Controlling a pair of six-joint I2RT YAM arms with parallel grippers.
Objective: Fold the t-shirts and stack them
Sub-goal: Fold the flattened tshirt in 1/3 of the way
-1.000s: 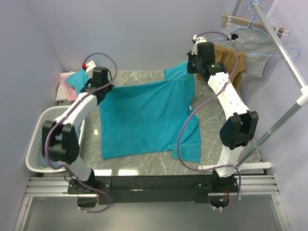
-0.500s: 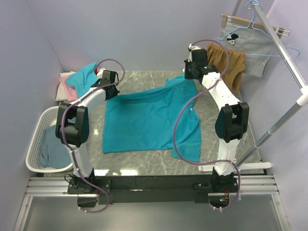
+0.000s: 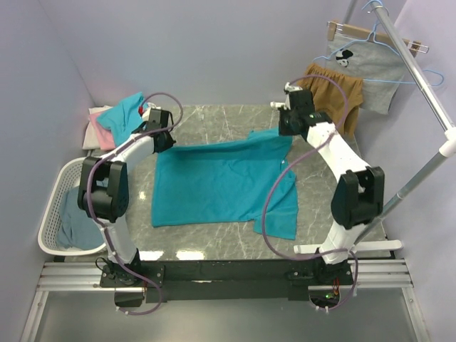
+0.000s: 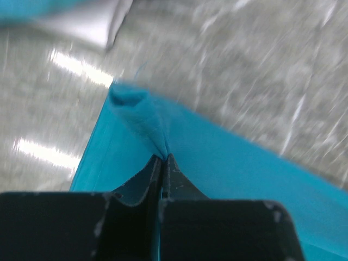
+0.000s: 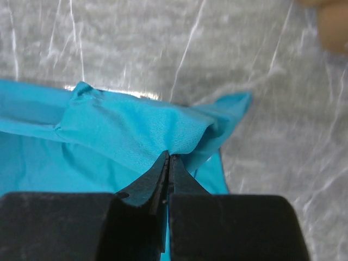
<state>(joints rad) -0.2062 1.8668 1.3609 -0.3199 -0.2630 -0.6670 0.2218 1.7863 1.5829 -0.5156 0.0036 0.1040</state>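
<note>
since a second ago the right arm has swung in and come down and the left arm has come down too. the far edge of the teal t-shirt [image 3: 214, 185], which was lifted and pulled wide between them, now sits lower and closer to the table [image 3: 214, 117]. the shirt lies spread over the middle of the marble top. its near hem is flat, and a flap of it trails toward the near right corner.

the left gripper [image 3: 165, 140] is at the shirt's far left corner. in the left wrist view its fingers are clenched together on a small raised peak of teal cloth. the right gripper [image 3: 287, 130] is at the far right corner, its fingers pinched tight on a fold that bunches up just ahead of the tips. the left wrist view is blurred, so it is hard to say whether the held edge rests on the marble or hangs just above it.

a pile of tees [image 3: 114, 122], teal over pink and white, sits at the far left corner of the table near the left gripper. a white basket [image 3: 51, 206] stands off the left edge with a blue-grey cloth [image 3: 75, 222] inside. brown shorts [image 3: 335, 91] and a grey garment [image 3: 370, 68] hang from a rail [image 3: 420, 80] at the far right, well apart from the shirt.
</note>
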